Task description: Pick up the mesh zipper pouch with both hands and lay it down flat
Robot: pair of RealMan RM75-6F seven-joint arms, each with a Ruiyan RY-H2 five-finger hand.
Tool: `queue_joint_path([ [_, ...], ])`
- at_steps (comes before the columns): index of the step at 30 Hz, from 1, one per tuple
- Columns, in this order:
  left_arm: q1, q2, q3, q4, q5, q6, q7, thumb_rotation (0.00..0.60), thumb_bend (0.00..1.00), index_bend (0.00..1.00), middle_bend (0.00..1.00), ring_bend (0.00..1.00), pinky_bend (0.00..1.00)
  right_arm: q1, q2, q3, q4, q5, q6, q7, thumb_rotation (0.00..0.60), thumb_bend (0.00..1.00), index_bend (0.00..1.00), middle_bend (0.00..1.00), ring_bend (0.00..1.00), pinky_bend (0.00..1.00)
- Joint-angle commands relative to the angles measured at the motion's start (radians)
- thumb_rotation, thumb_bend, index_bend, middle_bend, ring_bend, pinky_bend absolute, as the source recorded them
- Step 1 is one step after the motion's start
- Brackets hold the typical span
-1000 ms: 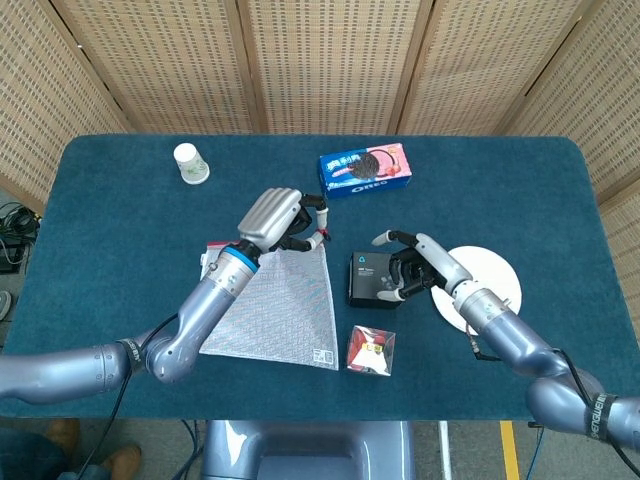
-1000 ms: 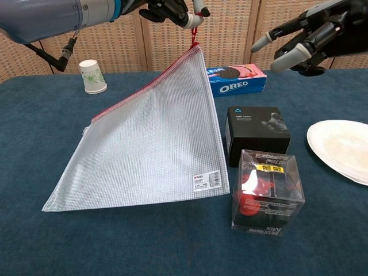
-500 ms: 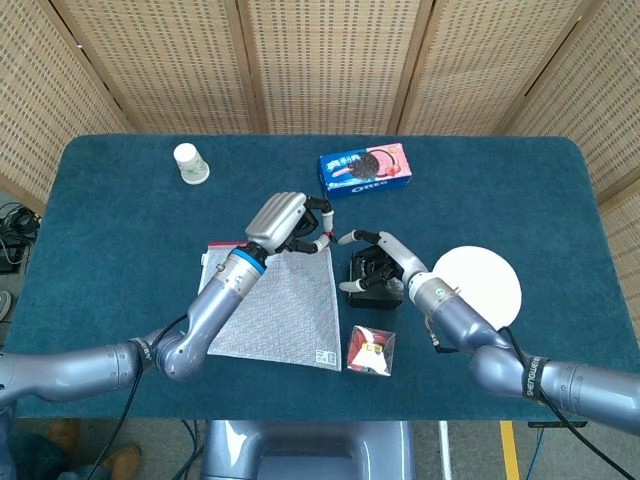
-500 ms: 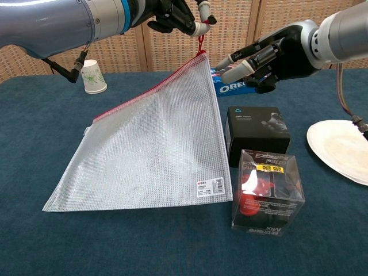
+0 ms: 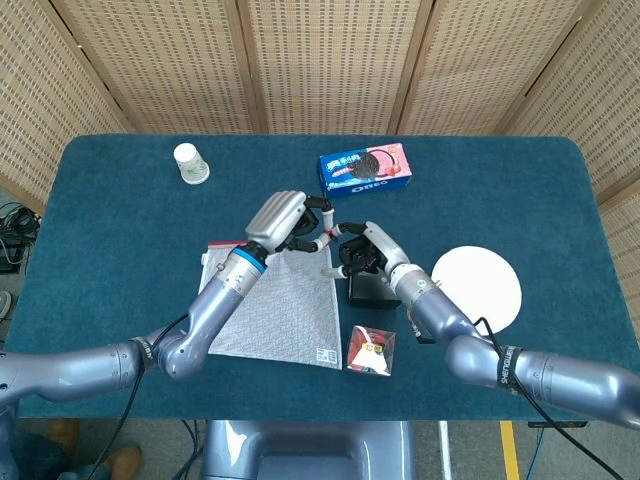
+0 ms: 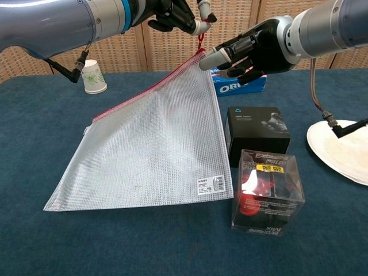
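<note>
The white mesh zipper pouch with a red zipper edge stands tilted. Its lower edge rests on the blue table and its top right corner is raised. My left hand pinches the red zipper pull above that corner and holds it up; in the head view the left hand is over the pouch. My right hand reaches in from the right with fingers extended and apart. One fingertip is at the raised corner; whether it touches, I cannot tell. From above, the right hand sits just right of the left.
A black box stands right of the pouch, with a clear box holding a red item in front of it. An Oreo box lies behind, partly hidden by my right hand. A white plate is far right, a paper cup back left.
My right hand has swung left from over the black box to the pouch's raised corner. The left hand has kept the zipper pull up, almost still.
</note>
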Motion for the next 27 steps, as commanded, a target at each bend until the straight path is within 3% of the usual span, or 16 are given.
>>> queue_joint_path([
  [1, 0.000, 0.001, -0.001, -0.001, 0.000, 0.002, -0.001, 0.600, 0.72, 0.68, 1.00, 0.99, 1.00, 0.017, -0.009, -0.002, -0.003, 0.026, 0.022, -0.026, 0.600, 0.12, 0.45, 0.86, 0.85, 1.00],
  [9, 0.004, -0.003, 0.003, -0.001, 0.001, 0.009, -0.011, 0.600, 0.72, 0.68, 1.00, 0.99, 1.00, 0.042, -0.042, 0.010, 0.005, 0.091, 0.067, -0.057, 0.600, 0.17, 0.48, 0.86, 0.85, 1.00],
  [27, 0.008, 0.015, 0.005, -0.014, -0.006, 0.002, -0.027, 0.600, 0.72, 0.68, 1.00, 0.99, 1.00, 0.048, -0.082, 0.040, 0.021, 0.186, 0.125, -0.138, 0.600, 0.46, 0.54, 0.88, 0.86, 1.00],
])
